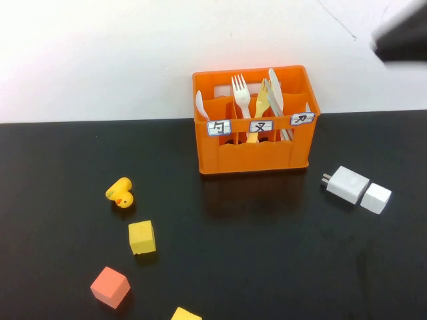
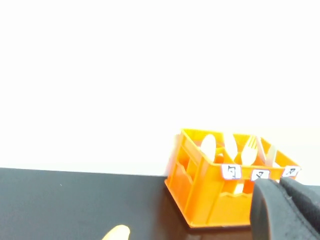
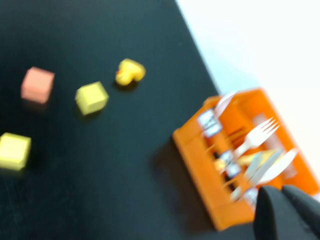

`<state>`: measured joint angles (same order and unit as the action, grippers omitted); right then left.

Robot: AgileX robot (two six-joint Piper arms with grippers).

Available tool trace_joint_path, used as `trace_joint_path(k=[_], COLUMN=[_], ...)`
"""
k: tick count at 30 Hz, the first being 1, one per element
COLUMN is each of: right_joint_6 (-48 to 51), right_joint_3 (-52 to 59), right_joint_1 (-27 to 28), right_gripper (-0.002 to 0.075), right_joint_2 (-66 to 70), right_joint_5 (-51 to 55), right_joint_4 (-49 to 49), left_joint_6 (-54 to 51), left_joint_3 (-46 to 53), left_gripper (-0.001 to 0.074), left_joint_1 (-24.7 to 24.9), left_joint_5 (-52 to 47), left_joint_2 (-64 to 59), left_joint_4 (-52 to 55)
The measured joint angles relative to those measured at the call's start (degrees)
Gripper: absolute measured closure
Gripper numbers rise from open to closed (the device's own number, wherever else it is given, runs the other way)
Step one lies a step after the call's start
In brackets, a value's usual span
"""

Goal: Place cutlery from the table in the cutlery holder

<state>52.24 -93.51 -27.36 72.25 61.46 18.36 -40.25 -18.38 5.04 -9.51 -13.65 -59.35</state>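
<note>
The orange cutlery holder (image 1: 253,143) stands upright at the back middle of the black table (image 1: 267,253). A white spoon (image 1: 199,105) stands in its left compartment, bowl up; it also shows in the left wrist view (image 2: 208,146). A white fork (image 1: 240,90), yellowish utensils and a white knife stand in the other compartments. My left gripper (image 2: 282,200) is shut and empty, raised off the crate's front-left side, outside the high view. My right arm (image 1: 402,37) is a dark blur raised at the back right. My right gripper (image 3: 286,207) is shut and empty above the crate's right end.
A yellow duck (image 1: 121,193), a yellow cube (image 1: 141,237), a pink cube (image 1: 110,287) and another yellow cube (image 1: 185,315) lie at the front left. A white charger plug (image 1: 347,184) and a small white block (image 1: 375,198) lie right of the crate.
</note>
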Motion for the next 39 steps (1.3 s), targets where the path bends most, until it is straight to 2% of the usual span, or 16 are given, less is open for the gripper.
trace_joint_path(k=[6, 12, 20, 26, 39], right_joint_6=[-0.12, -0.12, -0.12, -0.12, -0.12], right_joint_3=[23.14, 46.13, 68.00, 74.40, 75.21], right_joint_1=[0.00, 0.00, 0.00, 0.00, 0.00], right_gripper=[0.0720, 0.0720, 0.0720, 0.0721, 0.0726], right_joint_2=[-16.08, -33.31, -52.99, -60.01, -60.44], right_joint_5=[-9.80, -23.00, -29.48, -31.98, -31.36], right_joint_4=[0.58, 5.13, 7.76, 8.96, 8.96], left_joint_6=[0.00, 0.00, -0.19, -0.33, -0.33], left_joint_3=[4.78, 7.31, 7.82, 9.14, 9.14], left_gripper=[0.0736, 0.0736, 0.0736, 0.0736, 0.0736], left_joint_1=[0.00, 0.00, 0.00, 0.00, 0.00], left_joint_5=[0.08, 0.08, 0.08, 0.24, 0.13], left_joint_2=[6.54, 7.56, 7.65, 7.65, 7.65], left_joint_4=[1.35, 1.83, 1.95, 1.95, 1.95])
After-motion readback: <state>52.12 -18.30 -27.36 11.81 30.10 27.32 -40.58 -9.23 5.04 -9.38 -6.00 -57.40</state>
